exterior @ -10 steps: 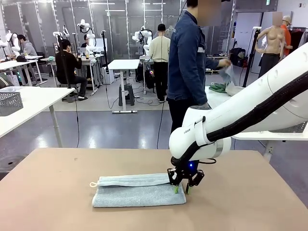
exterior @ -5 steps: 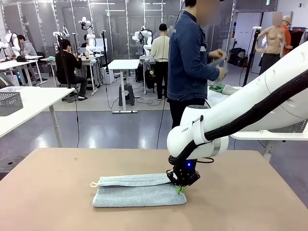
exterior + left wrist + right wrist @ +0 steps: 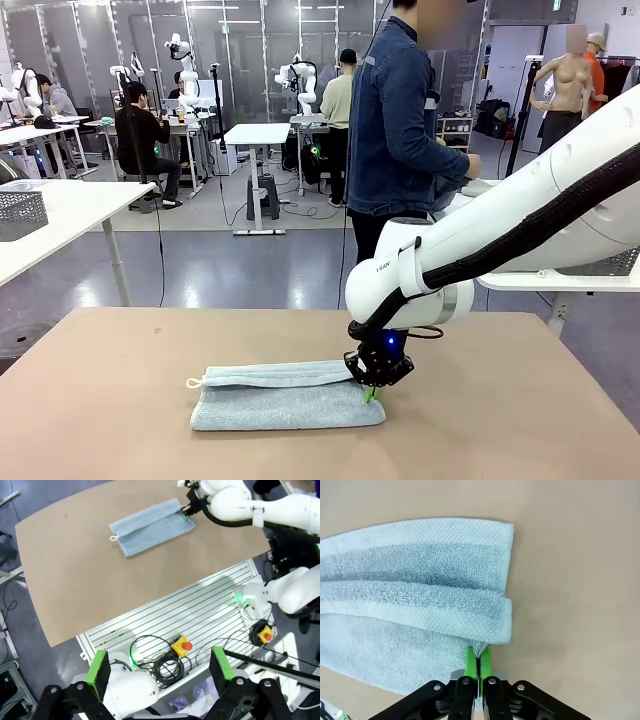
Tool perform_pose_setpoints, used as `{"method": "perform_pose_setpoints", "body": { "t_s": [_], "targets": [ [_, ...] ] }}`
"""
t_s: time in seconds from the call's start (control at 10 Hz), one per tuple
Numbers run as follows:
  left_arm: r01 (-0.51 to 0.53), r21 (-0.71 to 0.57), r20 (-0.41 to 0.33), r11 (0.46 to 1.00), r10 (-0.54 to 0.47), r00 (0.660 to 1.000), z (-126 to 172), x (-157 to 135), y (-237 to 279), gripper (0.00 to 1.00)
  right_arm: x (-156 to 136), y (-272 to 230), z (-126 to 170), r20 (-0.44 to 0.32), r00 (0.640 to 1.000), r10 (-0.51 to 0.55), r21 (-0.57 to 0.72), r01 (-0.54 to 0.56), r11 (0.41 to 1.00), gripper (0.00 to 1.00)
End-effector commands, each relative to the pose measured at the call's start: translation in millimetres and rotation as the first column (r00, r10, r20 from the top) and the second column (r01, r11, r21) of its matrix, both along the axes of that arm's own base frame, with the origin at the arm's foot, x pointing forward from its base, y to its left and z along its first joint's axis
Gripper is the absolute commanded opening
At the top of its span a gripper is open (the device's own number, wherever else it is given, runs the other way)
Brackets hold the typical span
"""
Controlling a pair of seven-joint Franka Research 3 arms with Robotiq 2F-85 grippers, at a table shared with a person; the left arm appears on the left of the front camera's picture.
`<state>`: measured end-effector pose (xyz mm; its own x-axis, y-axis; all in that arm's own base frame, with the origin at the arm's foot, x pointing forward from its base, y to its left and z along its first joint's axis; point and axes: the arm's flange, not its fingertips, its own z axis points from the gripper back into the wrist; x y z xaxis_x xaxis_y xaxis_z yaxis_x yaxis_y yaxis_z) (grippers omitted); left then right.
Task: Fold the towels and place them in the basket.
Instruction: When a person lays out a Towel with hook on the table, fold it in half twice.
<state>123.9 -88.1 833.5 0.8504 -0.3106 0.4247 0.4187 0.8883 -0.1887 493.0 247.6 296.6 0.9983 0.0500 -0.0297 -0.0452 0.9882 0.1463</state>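
The right gripper (image 3: 374, 388) is pinched shut on the right end of the pale blue-grey towel (image 3: 285, 402), which lies folded lengthwise in the middle of the table (image 3: 100, 400). This looks like the folding step. Next, that end likely needs lifting and carrying left toward the loop end without dragging the lower layers. The left gripper (image 3: 159, 666) hangs open, high and well apart. A person (image 3: 395, 130) stands at the far side; nothing on the table blocks the fold.
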Motion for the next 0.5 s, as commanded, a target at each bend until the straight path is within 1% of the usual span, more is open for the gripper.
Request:
{"method": "perform_pose_setpoints", "body": {
  "t_s": [0.0, 0.2, 0.3, 0.4],
  "targets": [
    [0.009, 0.002, 0.013, 1.000, -0.009, 1.000, 3.0, -6.2, -2.2, 1.00, -8.9, -7.4, 23.6, 0.026, 0.997, 0.073, 0.045, -0.074, 0.996, 0.00],
    [0.009, 0.002, 0.013, 1.000, -0.009, 1.000, 3.0, -6.2, -2.2, 1.00, -21.6, -24.5, 73.0, 0.050, 0.994, 0.095, 0.047, -0.097, 0.994, 0.00],
    [0.009, 0.002, 0.013, 1.000, -0.009, 1.000, 3.0, -6.2, -2.2, 1.00, -26.1, -25.6, 99.1, 0.048, 0.993, 0.104, 0.016, -0.105, 0.994, 0.00],
    [0.009, 0.002, 0.013, 1.000, -0.009, 1.000, 3.0, -6.2, -2.2, 1.00, -25.7, -22.0, 113.6, 0.006, 0.993, 0.120, -0.020, -0.120, 0.993, 0.00]
  ]
}}
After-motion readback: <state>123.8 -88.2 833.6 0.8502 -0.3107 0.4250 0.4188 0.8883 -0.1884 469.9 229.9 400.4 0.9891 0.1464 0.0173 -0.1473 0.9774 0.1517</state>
